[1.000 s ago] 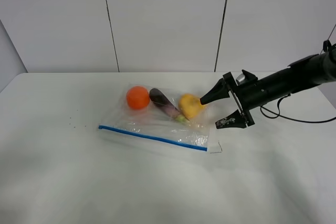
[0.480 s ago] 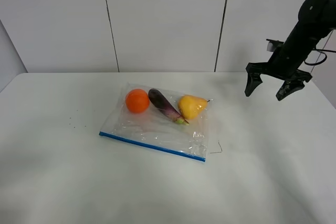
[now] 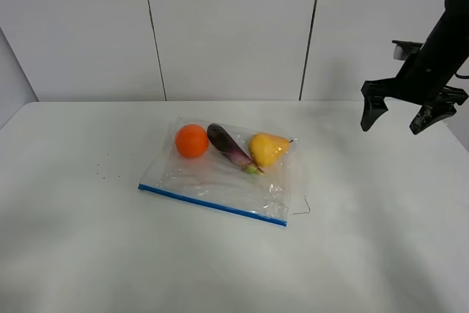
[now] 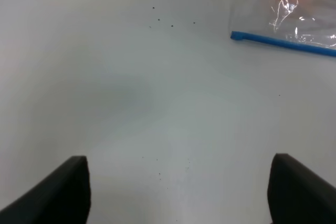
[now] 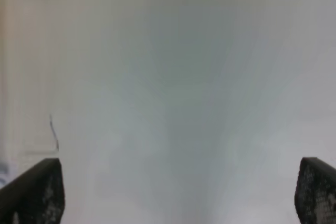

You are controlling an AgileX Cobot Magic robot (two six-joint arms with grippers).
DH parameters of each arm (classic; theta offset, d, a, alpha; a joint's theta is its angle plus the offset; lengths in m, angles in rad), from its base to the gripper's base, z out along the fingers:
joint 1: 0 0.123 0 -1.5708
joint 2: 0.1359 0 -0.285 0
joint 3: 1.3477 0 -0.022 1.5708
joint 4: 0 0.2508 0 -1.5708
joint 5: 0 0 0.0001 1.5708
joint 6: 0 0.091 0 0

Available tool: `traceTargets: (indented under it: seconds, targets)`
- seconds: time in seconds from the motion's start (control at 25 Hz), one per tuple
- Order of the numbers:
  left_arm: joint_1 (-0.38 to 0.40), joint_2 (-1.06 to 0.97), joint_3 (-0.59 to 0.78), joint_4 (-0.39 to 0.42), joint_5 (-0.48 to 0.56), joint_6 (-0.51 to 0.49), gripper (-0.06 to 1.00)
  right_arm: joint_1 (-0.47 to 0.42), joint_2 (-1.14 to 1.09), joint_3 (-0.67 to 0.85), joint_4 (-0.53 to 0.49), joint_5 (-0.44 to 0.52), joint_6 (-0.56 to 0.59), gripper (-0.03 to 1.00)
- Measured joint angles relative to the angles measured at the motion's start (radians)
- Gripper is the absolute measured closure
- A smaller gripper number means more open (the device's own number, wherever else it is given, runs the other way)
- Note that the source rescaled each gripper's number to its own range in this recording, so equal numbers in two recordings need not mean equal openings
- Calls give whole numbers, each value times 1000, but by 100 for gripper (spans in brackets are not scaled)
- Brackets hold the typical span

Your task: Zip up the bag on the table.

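The bag (image 3: 223, 172) lies flat near the middle of the table (image 3: 88, 254), its blue zipper strip (image 3: 212, 204) along the near edge, running from left down to the right. The right gripper (image 3: 399, 116) hangs above the table's right side, jaws wide, empty. The left gripper (image 4: 178, 192) is likewise spread wide, holding nothing.

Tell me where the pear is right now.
In the high camera view the pear lies inside the bag near the middle of the table, at the bag's right end, just right of the eggplant.
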Motion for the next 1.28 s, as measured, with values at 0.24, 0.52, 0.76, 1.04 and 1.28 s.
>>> traceTargets:
  seconds: [0.24, 0.52, 0.76, 1.04, 1.28]
  targets:
    - [0, 0, 0, -2, 0, 0, -4, 0, -210, 212, -3, 0, 0, 0]
    - [0, 0, 0, -3, 0, 0, -4, 1, -515, 497, -4, 1, 0, 0]
    - [0, 0, 0, -3, 0, 0, -4, 1, -815, 744, -10, -49, 2, 0]
    - [0, 0, 0, 0, 0, 0, -4, 1, -1193, 944, -14, -157, 3, 0]
    - [0, 0, 0, 0, 0, 0, -4, 1, -1443, 1020, -14, -169, 17, 0]
